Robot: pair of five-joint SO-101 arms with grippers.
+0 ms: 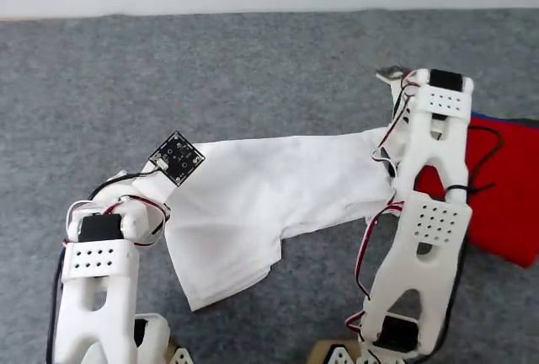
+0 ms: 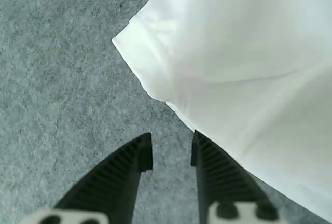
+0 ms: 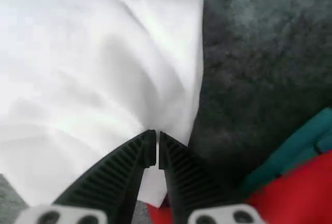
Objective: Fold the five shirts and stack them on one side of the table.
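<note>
A white shirt (image 1: 253, 204) lies spread on the grey carpeted table, its body stretched toward the right. My right gripper (image 3: 156, 137) is shut on the white shirt (image 3: 93, 79) near its hem, and in the high view the right gripper (image 1: 386, 164) sits at the shirt's right end. My left gripper (image 2: 171, 149) is open just above the carpet, beside the folded edge of the white shirt (image 2: 244, 63), with nothing between its fingers. In the high view the left arm's wrist (image 1: 177, 158) hovers over the shirt's left side.
A red shirt (image 1: 508, 204) lies at the table's right edge under the right arm, with a teal-blue shirt edge (image 3: 298, 146) beneath it; the red shirt (image 3: 295, 195) is close to my right gripper. Bare grey carpet (image 1: 210, 77) stretches behind the white shirt.
</note>
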